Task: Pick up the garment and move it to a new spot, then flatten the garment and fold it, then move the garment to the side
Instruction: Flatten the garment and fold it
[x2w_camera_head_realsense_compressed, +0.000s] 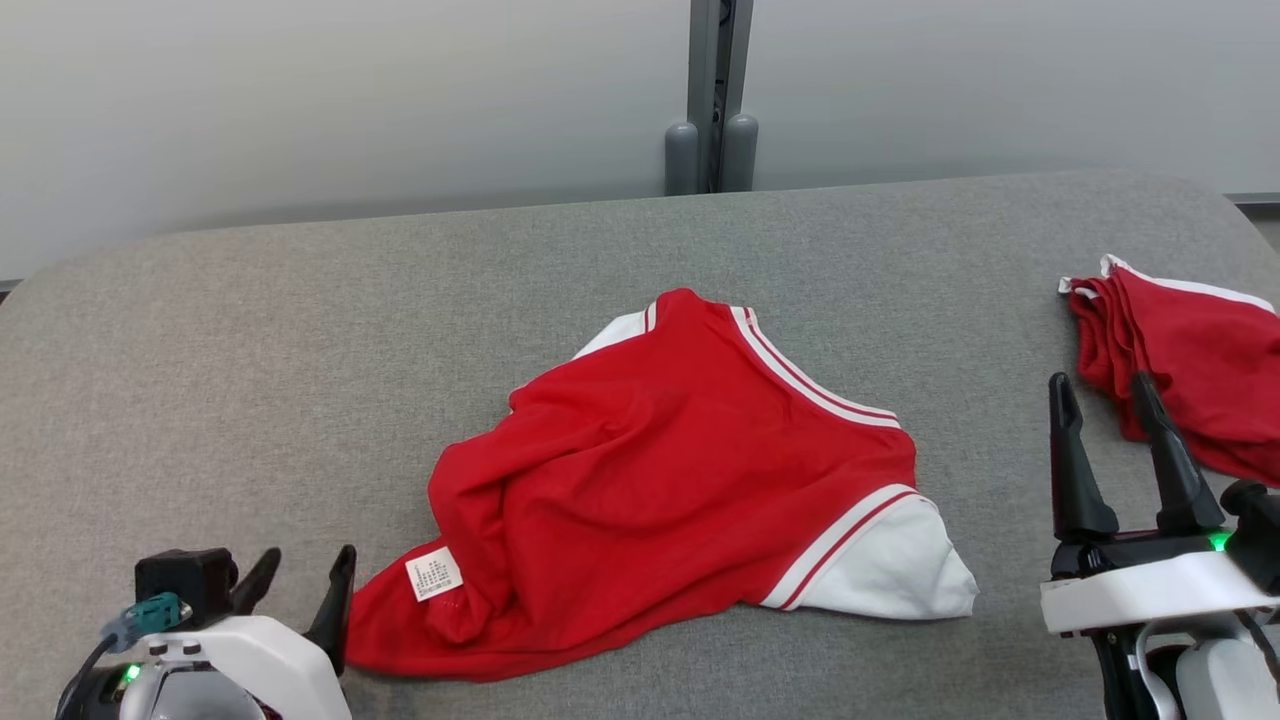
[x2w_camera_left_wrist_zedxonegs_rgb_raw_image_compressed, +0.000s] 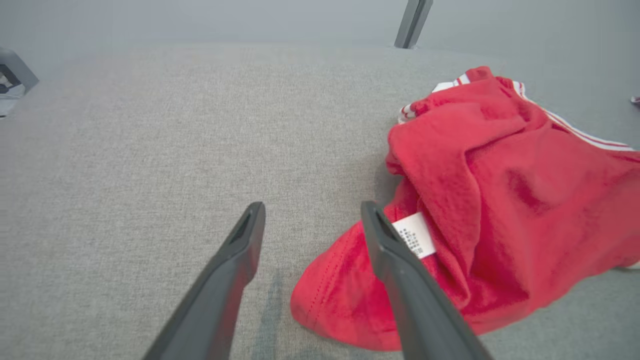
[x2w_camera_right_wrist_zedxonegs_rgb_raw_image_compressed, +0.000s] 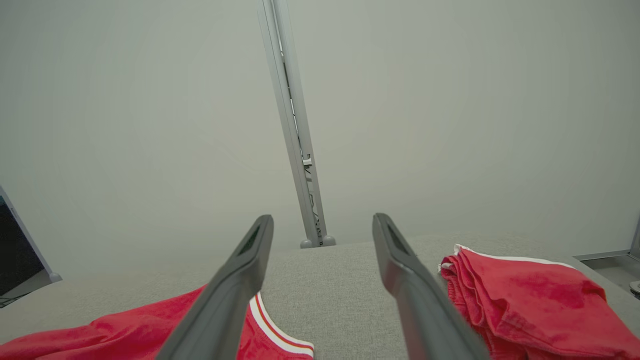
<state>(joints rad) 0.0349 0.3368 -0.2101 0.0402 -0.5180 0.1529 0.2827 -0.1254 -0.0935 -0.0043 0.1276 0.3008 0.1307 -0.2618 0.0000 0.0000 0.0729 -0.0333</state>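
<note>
We see the red jersey (x2w_camera_head_realsense_compressed: 660, 470) lying rumpled at the middle of the grey table (x2w_camera_head_realsense_compressed: 250, 350). Its long axis runs roughly from 9 to 3 o'clock in the head view, tilted a little so the 3 o'clock end sits higher. One white sleeve (x2w_camera_head_realsense_compressed: 890, 560) points toward 4 o'clock. A striped edge climbs to a peak at 12 o'clock. The white care label (x2w_camera_head_realsense_compressed: 434, 573) faces up near the 8 o'clock corner.

The left gripper (x2w_camera_head_realsense_compressed: 310, 570) sits at that same corner with its fingers spread wide. In the left wrist view one finger (x2w_camera_left_wrist_zedxonegs_rgb_raw_image_compressed: 400, 280) crosses in front of the hem beside the label (x2w_camera_left_wrist_zedxonegs_rgb_raw_image_compressed: 414, 235); we cannot tell whether it touches.

The right gripper (x2w_camera_head_realsense_compressed: 1102, 390) hovers at 4 o'clock, also spread wide and grasping nothing. Just beyond it, at 2 o'clock, a second red garment (x2w_camera_head_realsense_compressed: 1190, 360) lies folded by the table edge.
</note>
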